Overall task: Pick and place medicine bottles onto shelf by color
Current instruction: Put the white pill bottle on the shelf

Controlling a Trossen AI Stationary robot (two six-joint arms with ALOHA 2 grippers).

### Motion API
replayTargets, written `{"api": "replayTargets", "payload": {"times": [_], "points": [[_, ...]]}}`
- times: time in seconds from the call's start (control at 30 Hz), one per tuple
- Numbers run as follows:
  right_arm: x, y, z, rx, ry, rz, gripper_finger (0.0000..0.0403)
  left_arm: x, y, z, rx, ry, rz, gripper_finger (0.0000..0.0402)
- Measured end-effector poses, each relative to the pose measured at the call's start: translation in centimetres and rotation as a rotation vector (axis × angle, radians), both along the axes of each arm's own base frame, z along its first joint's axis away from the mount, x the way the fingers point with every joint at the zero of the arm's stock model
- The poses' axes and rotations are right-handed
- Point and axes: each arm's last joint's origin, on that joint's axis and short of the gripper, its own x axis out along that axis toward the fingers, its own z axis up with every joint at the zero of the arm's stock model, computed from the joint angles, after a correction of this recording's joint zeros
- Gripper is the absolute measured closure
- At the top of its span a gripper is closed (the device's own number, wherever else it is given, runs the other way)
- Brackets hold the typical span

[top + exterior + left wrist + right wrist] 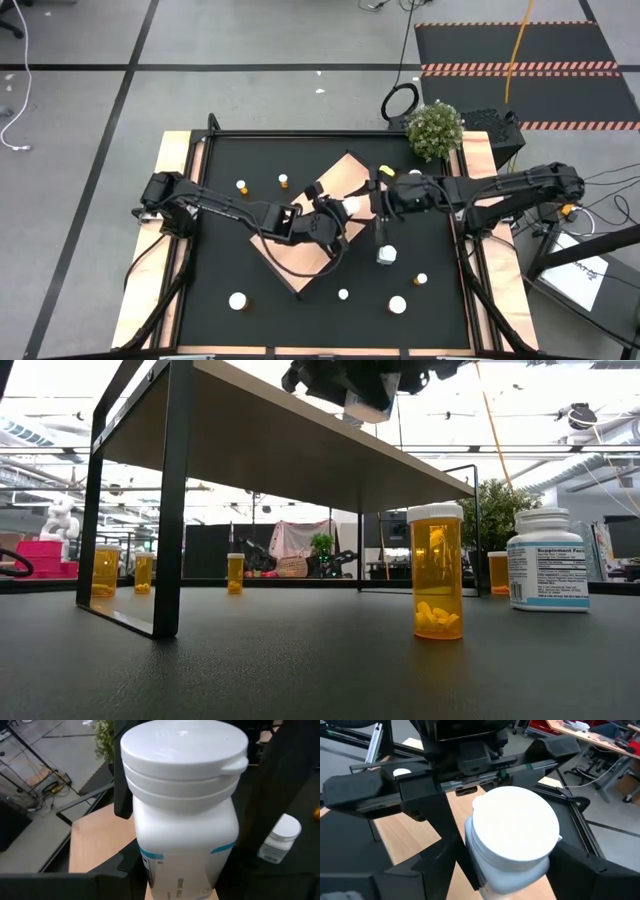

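A large white medicine bottle (pixel 356 207) with a white cap (pixel 515 827) stands upright over the right part of the shelf (pixel 300 250), a pale wood board on thin dark legs (pixel 165 560). My left gripper (pixel 343 213) reaches it from the left and my right gripper (pixel 368 205) from the right; both are shut on it. Whether its base rests on the board, I cannot tell. Other bottles stand on the black mat: orange ones (pixel 241 186) (pixel 283 181) (pixel 421 280) and white ones (pixel 386 255) (pixel 238 300) (pixel 397 304). My left gripper pinches the white bottle's lower body (pixel 165 880) between its two fingers, coming roughly level from the table's left. The bottle is upright, with pale board showing just under its base. My right gripper pinches the same bottle just under the cap (pixel 485 865), one finger (pixel 440 865) on each side. It slants down from the table's right. The cap stands clear above the fingers.
A potted plant (pixel 435 128) sits at the table's far right corner. In the low view an orange bottle (pixel 437 575) and a labelled white bottle (pixel 548 560) stand near the front right. The mat left of the shelf holds small bottles.
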Motion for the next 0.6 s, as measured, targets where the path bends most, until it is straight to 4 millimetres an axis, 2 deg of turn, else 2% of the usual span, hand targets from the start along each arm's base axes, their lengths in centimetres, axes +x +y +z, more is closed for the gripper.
{"api": "replayTargets", "payload": {"times": [0.13, 0.33, 0.6], "points": [[-0.1, -0.7, -0.1, -0.032, 0.019, 0.008, 0.0166, 0.1, 0.5, -0.1, -0.029, 0.003, -0.002, 0.0232], [-0.5, -1.1, -0.1, -0.038, 0.034, 0.108, 0.0197, 0.2, 0.7, -0.1, -0.070, 0.008, -0.047, 0.0232], [-0.6, -1.8, 0.2, -0.093, 0.013, 0.149, 0.0202, 0.3, 0.9, 0.0, -0.049, 0.006, -0.047, 0.0231]]}}
